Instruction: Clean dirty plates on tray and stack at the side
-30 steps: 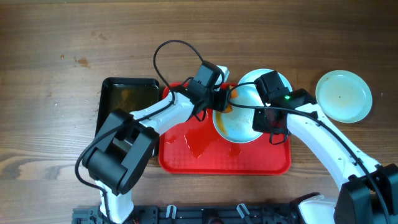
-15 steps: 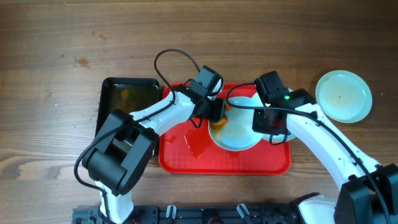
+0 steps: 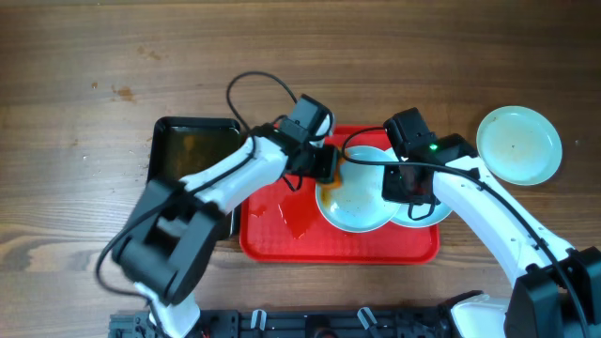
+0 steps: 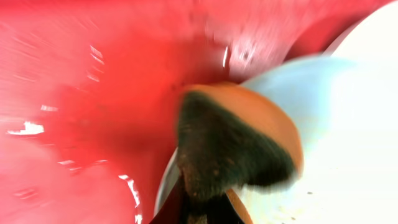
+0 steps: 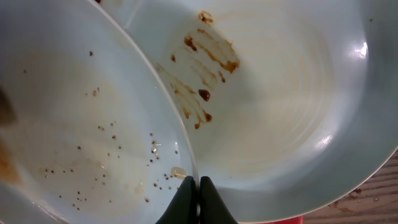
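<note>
Plate in right claw, against sponge

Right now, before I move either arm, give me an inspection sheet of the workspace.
Surface: wooden table, a few small marks.
Job's things: red tray with a wet-looking sheen; speckled plate overlaps streaked plate on it; third plate on the table, right of the tray.
Clutter: black pan left of the tray.
Pincers: left pincer shut on a sponge at the speckled plate's edge; right pincer shut on that plate's rim.
Cables: black cable loops past the tray's far edge.
Surroundings: dark rail along the near edge.
</note>
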Robot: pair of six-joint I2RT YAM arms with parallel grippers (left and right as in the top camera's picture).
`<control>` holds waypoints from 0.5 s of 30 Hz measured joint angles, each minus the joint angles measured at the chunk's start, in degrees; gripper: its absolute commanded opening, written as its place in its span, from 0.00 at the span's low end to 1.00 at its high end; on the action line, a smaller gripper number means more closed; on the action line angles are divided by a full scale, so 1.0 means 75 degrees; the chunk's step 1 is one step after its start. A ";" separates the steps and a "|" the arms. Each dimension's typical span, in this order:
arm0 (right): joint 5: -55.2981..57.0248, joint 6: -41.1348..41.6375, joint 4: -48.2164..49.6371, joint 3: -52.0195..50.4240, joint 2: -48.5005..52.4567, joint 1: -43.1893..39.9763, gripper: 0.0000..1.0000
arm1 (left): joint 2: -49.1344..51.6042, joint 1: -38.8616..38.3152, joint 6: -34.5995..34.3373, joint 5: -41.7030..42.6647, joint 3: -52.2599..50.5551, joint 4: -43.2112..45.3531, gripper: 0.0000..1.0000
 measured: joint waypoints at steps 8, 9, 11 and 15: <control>-0.0003 -0.0006 0.0178 0.0000 0.0000 0.0000 0.05 | -0.2145 0.0877 0.0003 -0.1641 0.0032 -0.2005 0.04; -0.0003 -0.0038 0.0277 0.0000 0.0000 0.0000 0.05 | -0.2224 0.1061 0.0003 -0.1722 0.0044 -0.2387 0.04; 0.0000 -0.0111 0.0425 0.0000 0.0000 0.0000 0.05 | -0.2218 0.1416 0.0003 -0.1781 0.0026 -0.3037 0.04; 0.0038 -0.0195 0.0420 0.0289 0.0000 0.0000 0.05 | -0.2200 0.2057 0.0009 -0.1740 -0.0169 -0.3413 0.04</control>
